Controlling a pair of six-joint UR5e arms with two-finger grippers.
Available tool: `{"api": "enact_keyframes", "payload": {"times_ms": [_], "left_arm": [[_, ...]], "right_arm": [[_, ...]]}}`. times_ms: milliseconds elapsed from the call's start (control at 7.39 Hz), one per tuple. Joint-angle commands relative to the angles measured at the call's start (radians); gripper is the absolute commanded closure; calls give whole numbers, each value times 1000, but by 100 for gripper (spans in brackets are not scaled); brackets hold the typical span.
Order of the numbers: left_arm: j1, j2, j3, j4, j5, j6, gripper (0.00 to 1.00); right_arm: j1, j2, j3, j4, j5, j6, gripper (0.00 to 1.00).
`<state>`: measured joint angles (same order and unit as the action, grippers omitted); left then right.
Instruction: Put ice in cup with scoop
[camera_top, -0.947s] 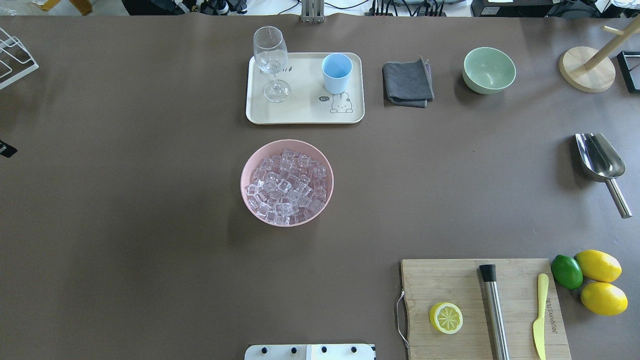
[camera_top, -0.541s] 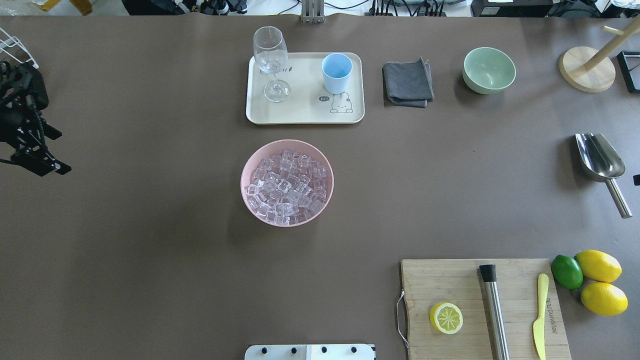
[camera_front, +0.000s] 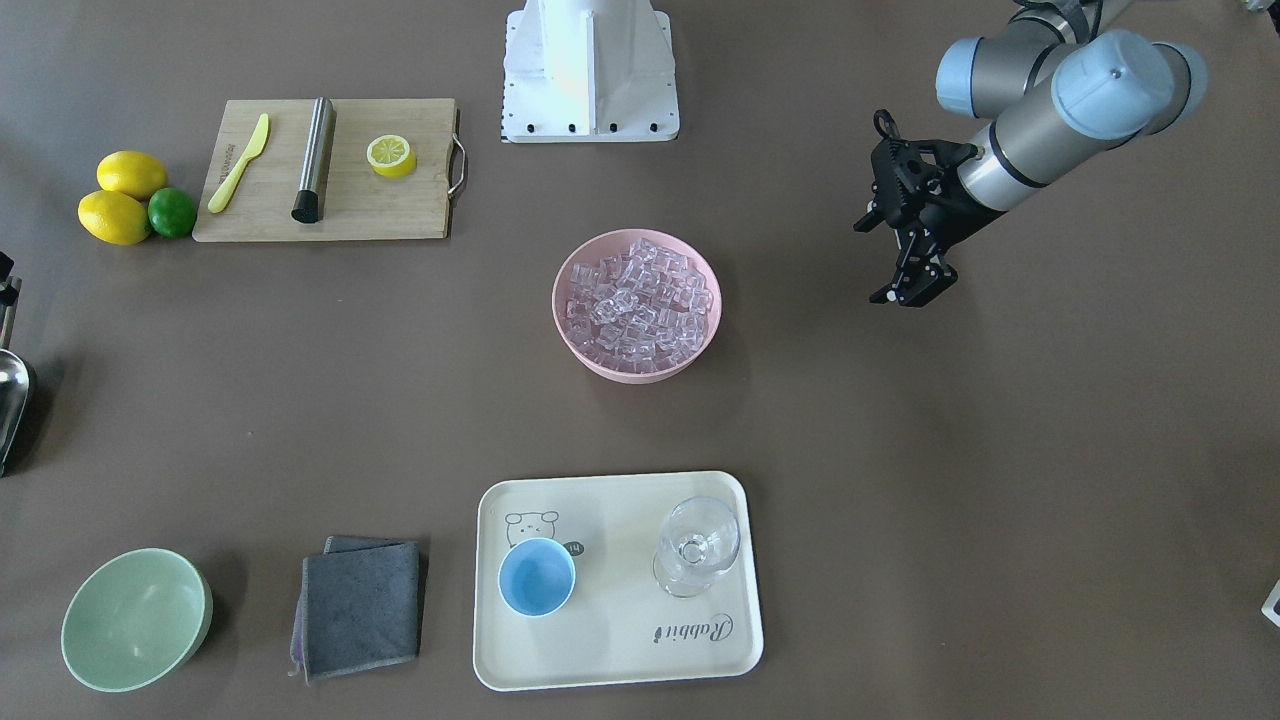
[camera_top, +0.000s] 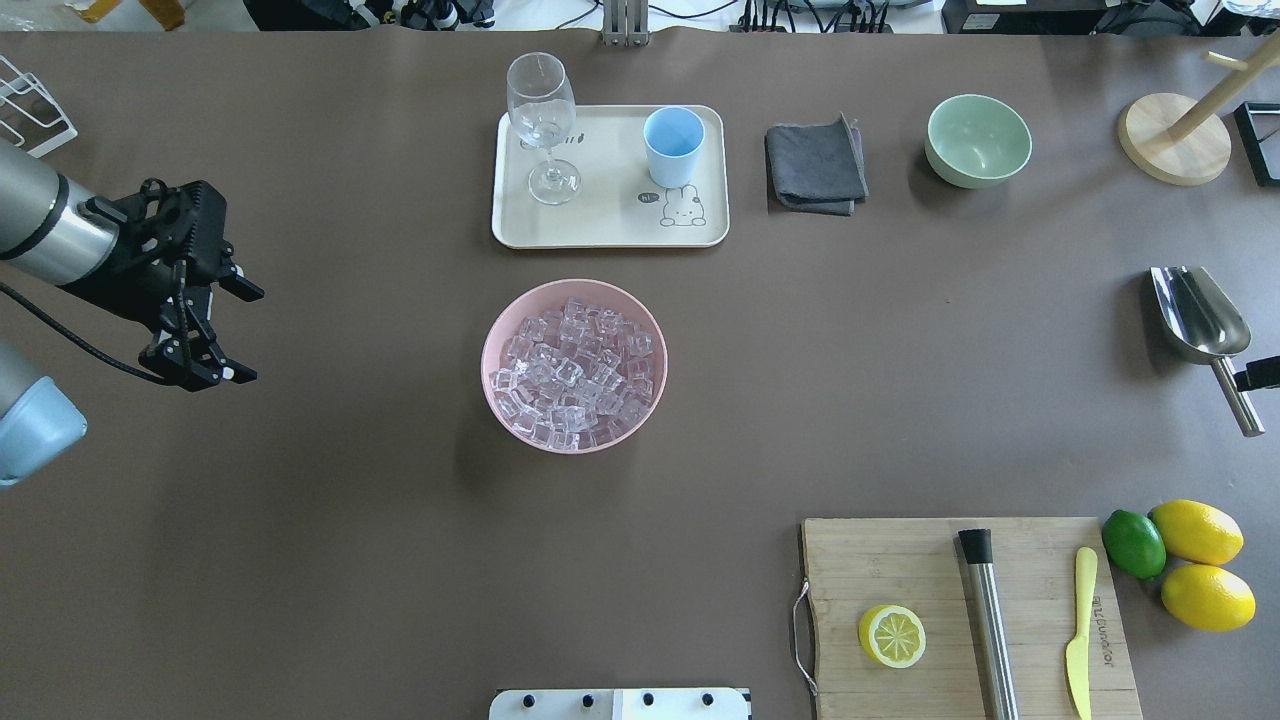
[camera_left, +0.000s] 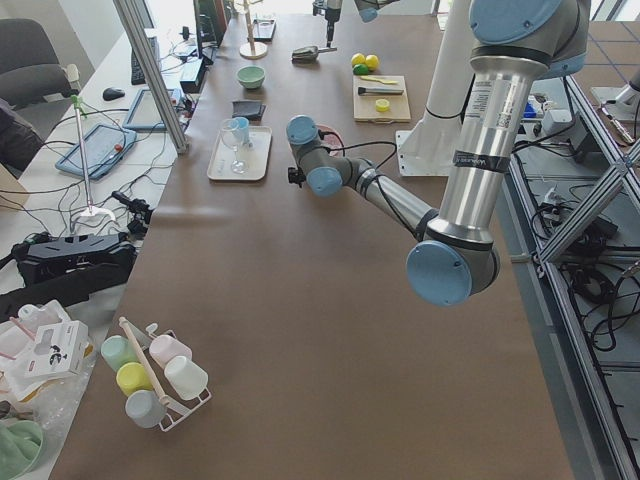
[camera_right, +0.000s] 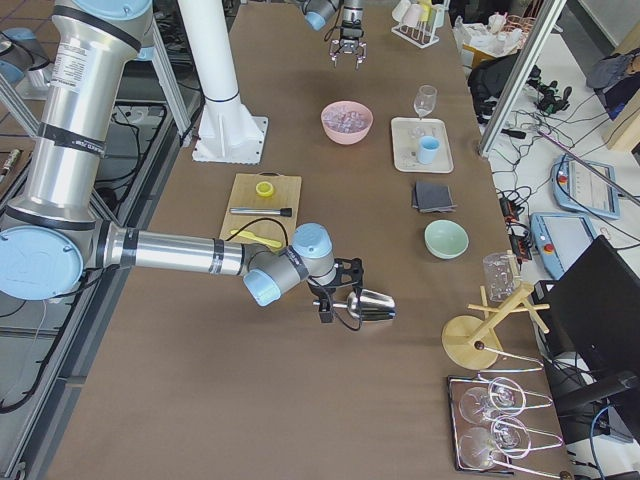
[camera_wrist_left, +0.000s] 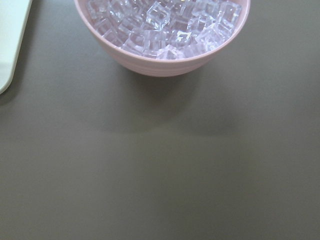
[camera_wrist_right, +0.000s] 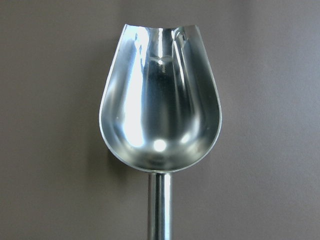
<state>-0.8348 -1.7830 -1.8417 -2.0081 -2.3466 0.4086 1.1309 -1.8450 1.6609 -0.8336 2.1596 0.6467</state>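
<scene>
Two roles: we are holding left fingers apart at nine o'clock of the ice, and right fingers, wide open, are hovering by the scoop handle for pickup.

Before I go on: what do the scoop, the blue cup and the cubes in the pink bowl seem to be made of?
The scoop looks like polished metal, probably steel: it is mirror-bright with sharp reflections. The cup looks like matte plastic, possibly ceramic: opaque, even light blue, little glare. The ice is clear and glassy with crisp edges; I cannot tell real ice from acrylic.
</scene>
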Motion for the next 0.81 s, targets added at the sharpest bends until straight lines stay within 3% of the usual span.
{"api": "enact_keyframes", "payload": {"times_ms": [0, 271, 676], "left_arm": [[80, -51, 28, -56, 50, -8, 1], [126, -56, 48, -127, 79, -20, 1], [177, -79, 103, -201, 99, -24, 1]], "right_arm": [[-37, 6, -13, 24, 0, 57, 7], [-51, 9, -13, 24, -4, 59, 21], [-60, 10, -13, 24, -4, 57, 29]]}}
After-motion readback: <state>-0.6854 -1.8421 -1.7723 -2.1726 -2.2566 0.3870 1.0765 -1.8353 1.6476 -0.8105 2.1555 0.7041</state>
